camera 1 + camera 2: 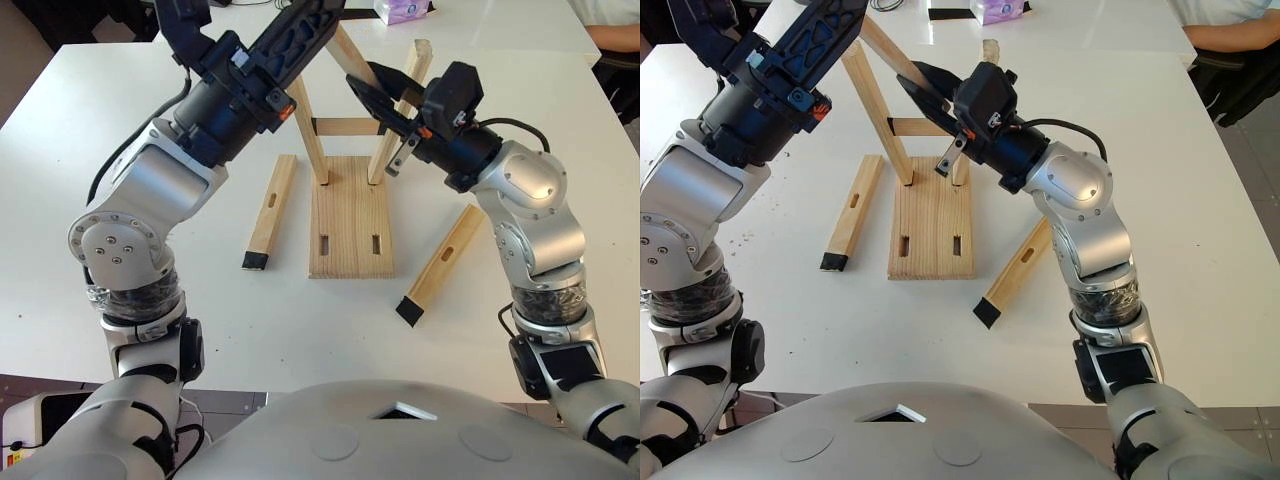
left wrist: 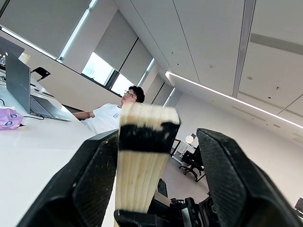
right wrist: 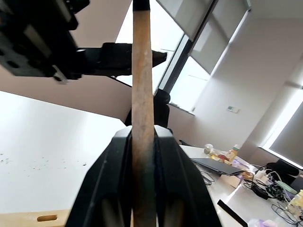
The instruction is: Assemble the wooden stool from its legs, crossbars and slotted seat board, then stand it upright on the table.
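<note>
Left eye view: two loose legs [image 1: 272,210] [image 1: 443,262] lie on the table [image 1: 300,320], one on each side of the flat seat board [image 1: 350,215]. Two upright legs [image 1: 312,140] stand at the board's far end, joined by a crossbar [image 1: 345,126]. The right gripper [image 3: 142,142] clamps a slanting stick. The left gripper [image 2: 156,137], higher up, straddles the same stick [image 1: 358,55] at its black-banded end, with one finger [image 2: 90,189] touching and a gap at the other.

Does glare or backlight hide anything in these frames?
Right wrist view: bright windows silhouette the left gripper; the clamped stick is readable. Left wrist view: fingers dark, same stick's other end lit. Left eye view: table evenly lit, soft shadows.
</note>
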Available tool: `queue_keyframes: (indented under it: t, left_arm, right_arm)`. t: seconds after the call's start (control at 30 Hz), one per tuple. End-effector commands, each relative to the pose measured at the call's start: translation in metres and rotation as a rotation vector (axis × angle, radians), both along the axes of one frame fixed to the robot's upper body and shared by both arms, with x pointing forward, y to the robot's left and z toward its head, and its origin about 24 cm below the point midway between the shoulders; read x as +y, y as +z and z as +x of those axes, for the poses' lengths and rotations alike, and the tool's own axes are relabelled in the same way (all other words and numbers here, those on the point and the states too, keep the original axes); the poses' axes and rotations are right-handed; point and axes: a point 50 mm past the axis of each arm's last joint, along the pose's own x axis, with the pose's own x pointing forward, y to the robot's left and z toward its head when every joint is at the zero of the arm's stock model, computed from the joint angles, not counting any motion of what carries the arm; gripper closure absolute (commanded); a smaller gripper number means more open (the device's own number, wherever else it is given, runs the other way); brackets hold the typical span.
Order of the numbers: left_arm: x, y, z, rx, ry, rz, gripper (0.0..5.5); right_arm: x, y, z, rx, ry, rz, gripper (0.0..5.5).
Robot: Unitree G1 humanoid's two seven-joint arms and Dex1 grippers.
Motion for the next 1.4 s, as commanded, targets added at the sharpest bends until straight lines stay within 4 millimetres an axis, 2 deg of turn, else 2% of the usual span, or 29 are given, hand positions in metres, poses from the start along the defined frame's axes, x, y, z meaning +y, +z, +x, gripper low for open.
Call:
queue_keyframes:
  t: [0.03,0.1,0.43,0.73,0.77,0.97,1.07,1.17,1.3,1.4]
  left_arm:
    - [0.001,-0.003,0.001,-0.007,0.007,0.032,2.62]
    - [0.001,-0.003,0.002,-0.012,0.008,0.038,2.62]
    - [0.003,-0.005,0.003,-0.040,0.008,0.078,4.05]
    - [0.002,0.001,-0.003,-0.129,0.001,0.096,4.12]
    - [0.004,0.001,-0.003,-0.134,0.004,0.098,4.12]
    - [0.009,-0.003,-0.001,-0.132,0.021,0.114,4.17]
    - [0.013,-0.006,0.002,-0.143,0.035,0.160,4.17]
    - [0.031,-0.012,0.007,-0.209,0.067,0.279,4.17]
    - [0.081,-0.031,0.012,-0.280,0.053,0.578,4.18]
    - [0.113,-0.037,0.015,-0.282,0.015,0.731,4.18]
  right_arm:
    - [-0.002,-0.002,-0.001,0.013,0.012,-0.023,5.08]
    - [-0.003,-0.003,0.000,0.011,0.012,-0.033,5.08]
    - [-0.003,-0.001,0.002,0.007,-0.008,-0.006,5.08]
    - [-0.002,-0.001,0.002,0.004,-0.019,-0.003,5.08]
    - [-0.002,-0.002,0.003,0.010,-0.024,-0.008,4.72]
    - [-0.008,-0.010,0.006,0.058,-0.038,-0.043,3.90]
    - [-0.020,-0.013,0.007,0.089,-0.083,-0.042,3.47]
    - [-0.044,-0.021,0.002,0.142,-0.095,-0.077,3.29]
    - [-0.070,-0.024,-0.004,0.181,-0.101,-0.122,3.29]
    - [-0.079,-0.025,0.004,0.178,-0.147,-0.143,3.29]
